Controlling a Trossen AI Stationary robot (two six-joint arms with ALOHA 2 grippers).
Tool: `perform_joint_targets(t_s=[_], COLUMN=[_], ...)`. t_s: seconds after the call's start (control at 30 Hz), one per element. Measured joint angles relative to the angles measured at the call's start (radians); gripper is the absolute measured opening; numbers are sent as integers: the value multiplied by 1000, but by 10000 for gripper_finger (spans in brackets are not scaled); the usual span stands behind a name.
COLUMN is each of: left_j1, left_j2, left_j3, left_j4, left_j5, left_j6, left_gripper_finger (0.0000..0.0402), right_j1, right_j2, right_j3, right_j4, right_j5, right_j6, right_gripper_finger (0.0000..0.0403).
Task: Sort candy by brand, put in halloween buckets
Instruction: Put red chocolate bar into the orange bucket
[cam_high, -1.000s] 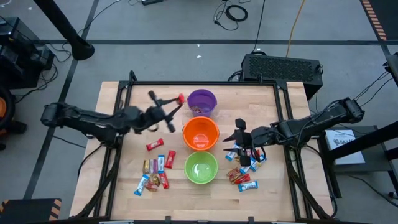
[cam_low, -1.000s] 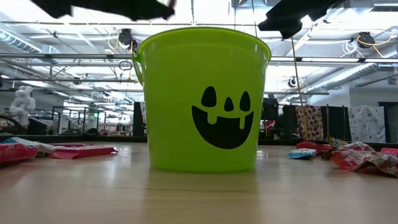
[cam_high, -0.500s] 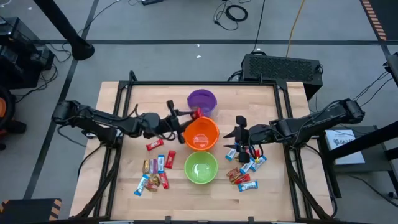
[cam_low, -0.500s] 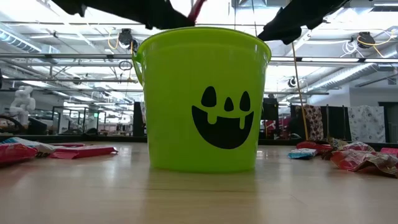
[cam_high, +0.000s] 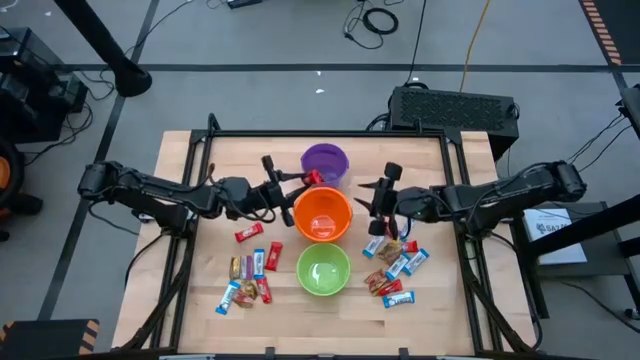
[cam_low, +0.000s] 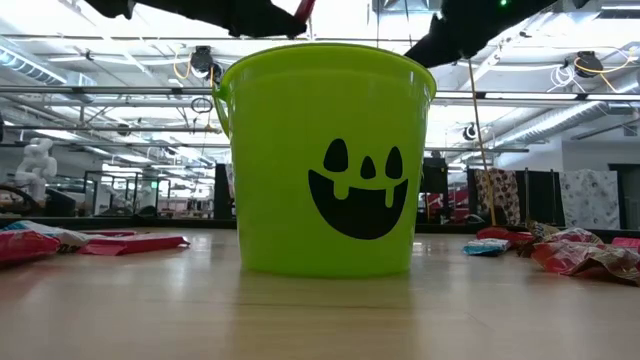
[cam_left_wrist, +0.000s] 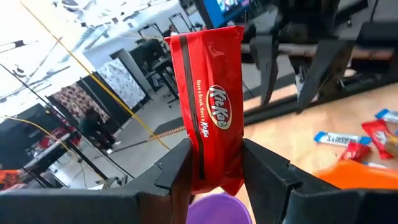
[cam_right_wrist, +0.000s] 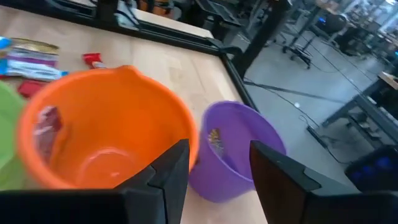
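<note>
- Pale wooden table (cam_high: 220, 160), framed by dark rails, carries your three small round plastic buckets in a line down its middle: the purple bucket (cam_high: 325, 160) farthest, the orange bucket (cam_high: 322, 214) in the middle, the light green bucket (cam_high: 323, 269) nearest, with a black jack-o'-lantern face on it in the low view.
- Your left tool (cam_high: 298, 183) is clamped on a red KitKat mini bar (cam_left_wrist: 212, 106), which stands upright between the fingers (cam_left_wrist: 176, 171), held above the gap between the purple and orange buckets.
- Your right tool (cam_high: 381, 196) hangs just right of the orange bucket with its fingers apart and nothing between them.
- One red-wrapped bar (cam_right_wrist: 47, 133) lies inside the orange bucket; something small sits in the purple one, too blurred to name.
- Loose wrapped mini bars (cam_high: 249, 272) in red, blue-and-white and brown lie left of the green bucket.
- A second scatter of wrapped candy (cam_high: 394, 270) lies to its right.
</note>
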Motion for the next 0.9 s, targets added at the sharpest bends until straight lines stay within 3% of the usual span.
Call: perform_joint_targets(t_s=[0.23, 0.4, 0.8, 0.9], left_j1=[-1, -1, 68, 105], left_j2=[-22, -60, -246, -260], left_j3=[-1, -1, -1, -1], left_j4=[-55, -80, -293, -371], left_j5=[-6, -7, -10, -10], left_j6=[-36, -77, -103, -103], left_gripper_finger=[132, 132, 132, 132], right_j1=[-44, -44, -123, -142], right_j2=[0, 1, 1, 1], right_j3=[0, 0, 0, 0], right_j4=[0, -1, -42, -124], right_j5=[-168, -216, -239, -308], right_j6=[202, 315, 133, 87], right_gripper_finger=[160, 160, 160, 160])
